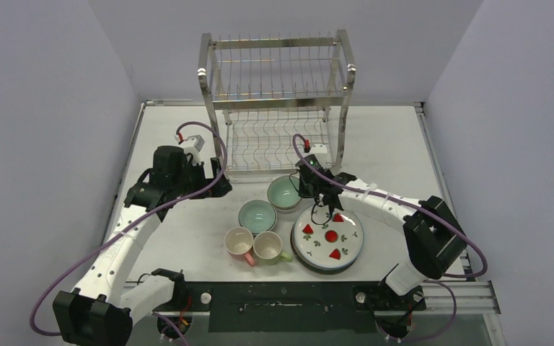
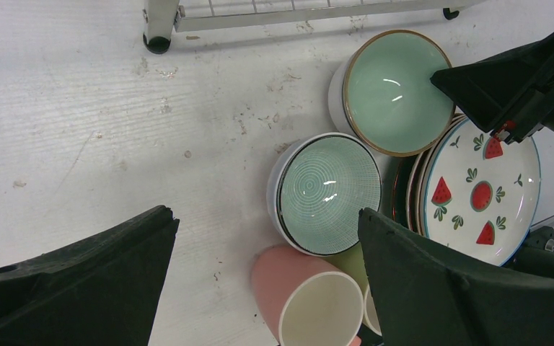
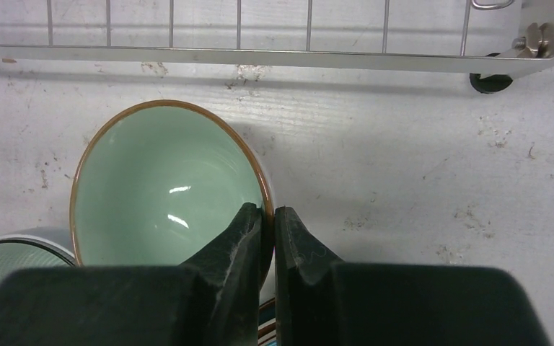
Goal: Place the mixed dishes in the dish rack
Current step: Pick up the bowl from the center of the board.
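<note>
- From above, you see the rack (image 1: 278, 101) at the far side, with the dishes (image 1: 330, 240) just before it.
- Left wrist: the left gripper (image 2: 265, 220) gapes, empty, above a ringed bowl (image 2: 328, 193).
- The right wrist shows you the right gripper (image 3: 267, 220) pinching the mint bowl's (image 3: 159, 180) rim.

Bright even light, sharp pics, soft shadows.
</note>
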Robot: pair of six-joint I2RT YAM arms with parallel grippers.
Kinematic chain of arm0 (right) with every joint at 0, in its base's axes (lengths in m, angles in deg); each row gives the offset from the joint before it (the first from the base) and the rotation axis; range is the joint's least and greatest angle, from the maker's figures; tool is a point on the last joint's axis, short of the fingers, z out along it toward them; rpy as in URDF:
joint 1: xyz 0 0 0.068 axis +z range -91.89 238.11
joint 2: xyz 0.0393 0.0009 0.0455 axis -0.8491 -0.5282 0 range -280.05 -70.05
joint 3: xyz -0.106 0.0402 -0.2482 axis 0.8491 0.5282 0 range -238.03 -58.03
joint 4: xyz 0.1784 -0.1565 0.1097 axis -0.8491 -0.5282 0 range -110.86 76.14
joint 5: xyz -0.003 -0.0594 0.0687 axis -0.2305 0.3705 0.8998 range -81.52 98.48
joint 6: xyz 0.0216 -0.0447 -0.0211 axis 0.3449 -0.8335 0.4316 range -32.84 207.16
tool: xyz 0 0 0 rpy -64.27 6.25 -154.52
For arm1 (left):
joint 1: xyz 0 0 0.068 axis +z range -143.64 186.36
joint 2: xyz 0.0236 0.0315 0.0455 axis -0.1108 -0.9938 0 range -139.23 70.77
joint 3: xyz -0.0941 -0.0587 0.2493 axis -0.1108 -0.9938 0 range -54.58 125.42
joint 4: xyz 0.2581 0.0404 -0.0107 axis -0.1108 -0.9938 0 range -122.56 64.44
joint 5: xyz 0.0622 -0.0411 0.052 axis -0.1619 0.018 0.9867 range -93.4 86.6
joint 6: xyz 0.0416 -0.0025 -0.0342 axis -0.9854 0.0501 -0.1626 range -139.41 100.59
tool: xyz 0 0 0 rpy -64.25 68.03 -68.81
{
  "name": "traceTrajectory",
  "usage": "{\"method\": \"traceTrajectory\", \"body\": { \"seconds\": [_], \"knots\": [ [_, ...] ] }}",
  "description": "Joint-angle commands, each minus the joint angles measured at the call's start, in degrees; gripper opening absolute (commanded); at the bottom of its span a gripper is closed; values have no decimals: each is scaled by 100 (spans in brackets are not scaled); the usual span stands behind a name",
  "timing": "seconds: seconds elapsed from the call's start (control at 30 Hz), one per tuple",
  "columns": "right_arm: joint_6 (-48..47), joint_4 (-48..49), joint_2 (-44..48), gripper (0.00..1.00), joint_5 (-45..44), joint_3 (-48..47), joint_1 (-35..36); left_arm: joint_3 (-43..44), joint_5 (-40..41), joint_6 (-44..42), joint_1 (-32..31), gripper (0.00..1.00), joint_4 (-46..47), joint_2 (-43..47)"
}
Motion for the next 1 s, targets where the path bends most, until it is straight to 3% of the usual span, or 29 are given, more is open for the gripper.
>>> {"method": "traceTrajectory", "body": {
  "seconds": [0.0,0.23,0.5,0.97],
  "knots": [
    [-235,-328,423,0,-382,-211,118,-4,-26,-74,35,96,224,73],
    [-426,-680,977,0,-793,-467,452,21,-393,133,-147,93,531,243],
    [-602,-1099,1523,0,-1370,-864,1005,685,-194,326,-1041,86,324,-3],
    [-802,-1218,2131,0,-1987,-1196,1963,778,-419,1016,-1342,72,741,-353]
  ]
}}
